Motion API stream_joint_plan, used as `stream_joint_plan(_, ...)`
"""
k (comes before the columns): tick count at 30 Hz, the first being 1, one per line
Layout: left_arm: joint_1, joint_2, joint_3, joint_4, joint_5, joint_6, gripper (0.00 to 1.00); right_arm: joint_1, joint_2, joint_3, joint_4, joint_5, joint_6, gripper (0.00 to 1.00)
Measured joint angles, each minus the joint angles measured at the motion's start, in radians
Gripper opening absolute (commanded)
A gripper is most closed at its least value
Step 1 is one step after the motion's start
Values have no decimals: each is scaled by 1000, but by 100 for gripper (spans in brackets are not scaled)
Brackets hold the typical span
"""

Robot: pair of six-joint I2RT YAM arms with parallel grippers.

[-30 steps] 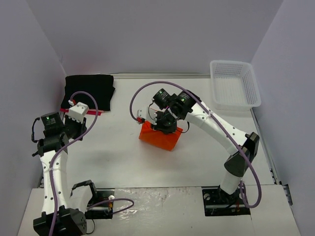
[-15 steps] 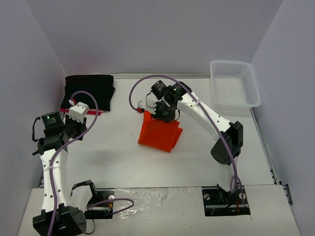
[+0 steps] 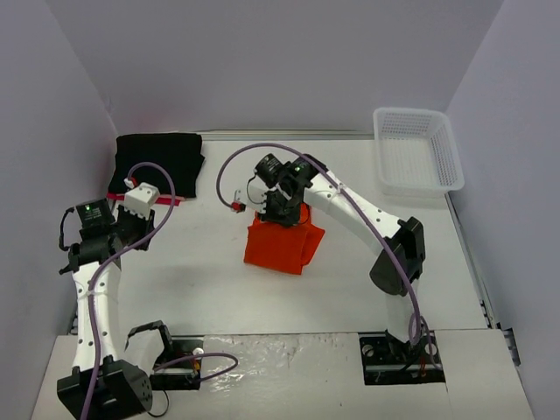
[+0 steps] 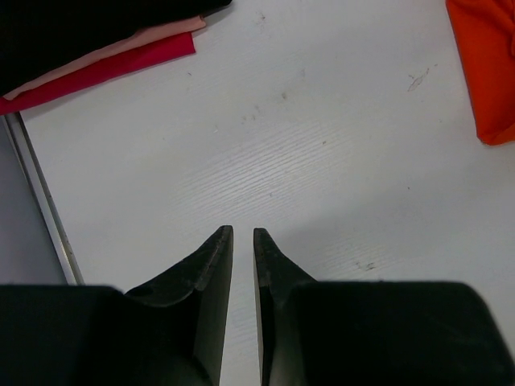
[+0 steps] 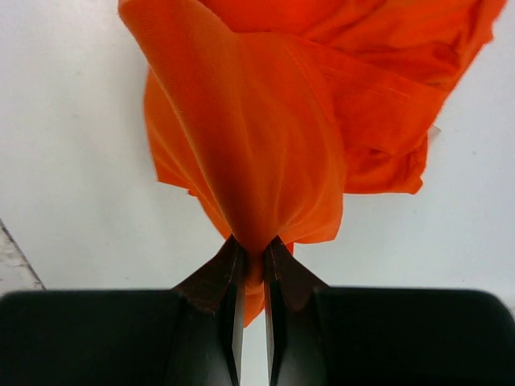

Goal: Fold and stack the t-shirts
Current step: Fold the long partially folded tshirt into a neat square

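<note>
An orange t-shirt [image 3: 278, 248] lies partly folded mid-table. My right gripper [image 3: 278, 211] is over its far edge, shut on a bunch of the orange fabric [image 5: 265, 137] and holding it up. In the right wrist view the gripper [image 5: 251, 245] pinches the cloth between both fingers, and the rest hangs in front. A folded black t-shirt [image 3: 159, 161] lies at the far left on a red one [image 3: 166, 200]. My left gripper [image 3: 140, 229] hovers just in front of that stack. Its jaws [image 4: 241, 233] are nearly together and hold nothing. The stack's black [image 4: 80, 24] and red [image 4: 105, 68] edges show at top left.
A white plastic basket [image 3: 455, 166] stands at the far right corner. The table's left edge rail [image 4: 40, 201] runs close to my left gripper. A corner of the orange shirt [image 4: 487, 72] shows at the right of the left wrist view.
My right gripper has moved left and toward the far side with the orange fabric in it, and the shirt has shifted slightly left. The left arm has barely moved.
</note>
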Motion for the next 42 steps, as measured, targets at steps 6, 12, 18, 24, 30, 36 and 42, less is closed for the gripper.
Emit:
stream_joint_plan(6, 0, -6, 0, -1, 5, 3, 16, 113, -90, -99, 5, -19, 59, 0)
stream_joint_plan(12, 0, -23, 0, -1, 8, 3, 16, 114, -129, -127, 5, -27, 98, 0)
stream_joint_plan(18, 0, -21, 0, 0, 7, 3, 16, 75, -131, -127, 5, -57, 87, 0)
stream_joint_plan(24, 0, -5, 0, 0, 6, 3, 16, -96, -71, -69, 12, -91, 18, 0)
stream_joint_plan(30, 0, 19, 0, 0, -5, 3, 16, -215, 121, 61, 26, -99, -50, 0)
stream_joint_plan(36, 0, 51, 0, 3, -31, 3, 16, -261, 307, 208, 35, -108, -115, 0)
stream_joint_plan(42, 0, 77, 0, 4, -55, 3, 13, -275, 436, 327, 65, -99, -143, 0)
